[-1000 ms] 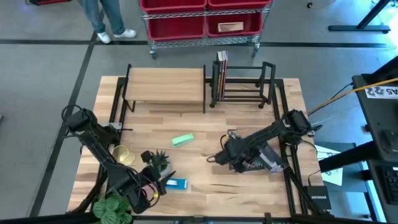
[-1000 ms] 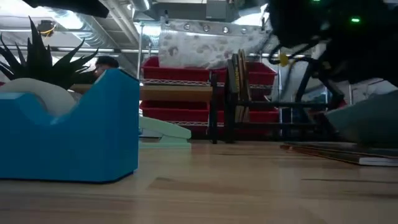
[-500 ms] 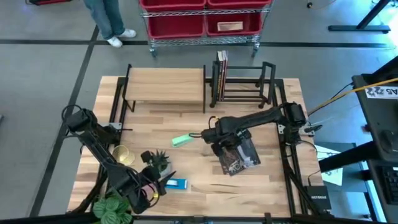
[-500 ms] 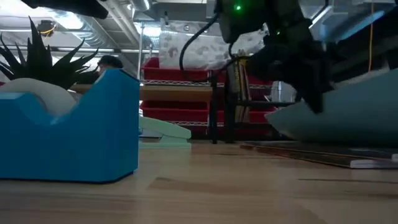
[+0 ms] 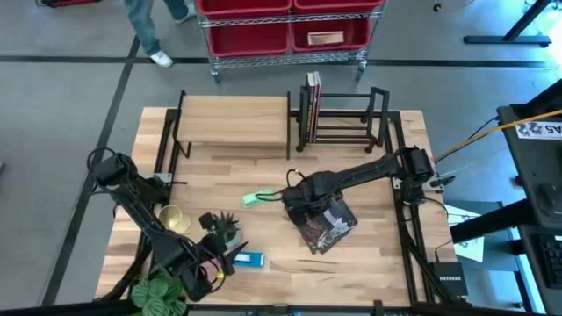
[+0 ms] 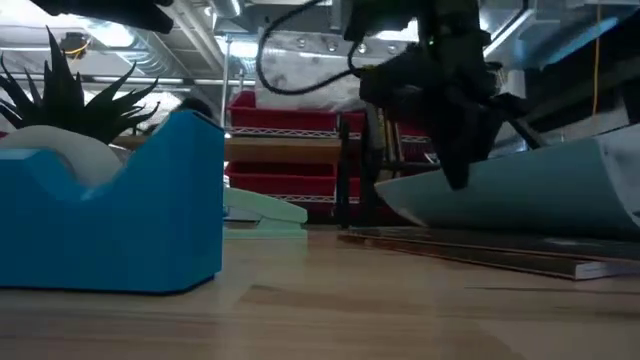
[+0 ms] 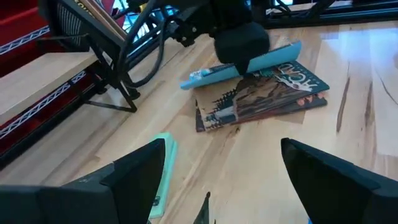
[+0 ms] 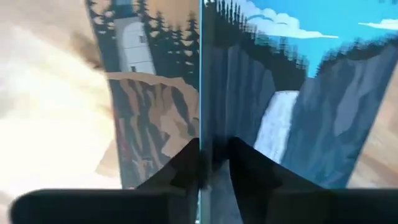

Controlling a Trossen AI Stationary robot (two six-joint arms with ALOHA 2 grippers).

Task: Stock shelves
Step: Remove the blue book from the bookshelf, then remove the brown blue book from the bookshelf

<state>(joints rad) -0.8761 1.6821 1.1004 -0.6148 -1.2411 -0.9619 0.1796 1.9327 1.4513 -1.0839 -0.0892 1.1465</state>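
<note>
The table [image 5: 263, 175] carries both shelves along its far edge: the wood-topped shelf [image 5: 233, 123], a light board on black metal legs, and just beside it the black book rack [image 5: 342, 118], an open wire frame with a few books standing at its left end. Near the middle, the right gripper [image 5: 294, 197] pinches a blue-covered book [image 7: 249, 62], its jaws narrow on the cover edge, lifting it above another book [image 7: 261, 99] lying flat; its cover title is too tilted to read fully. The left gripper [image 7: 217, 180] hangs near the front edge, jaws wide.
</note>
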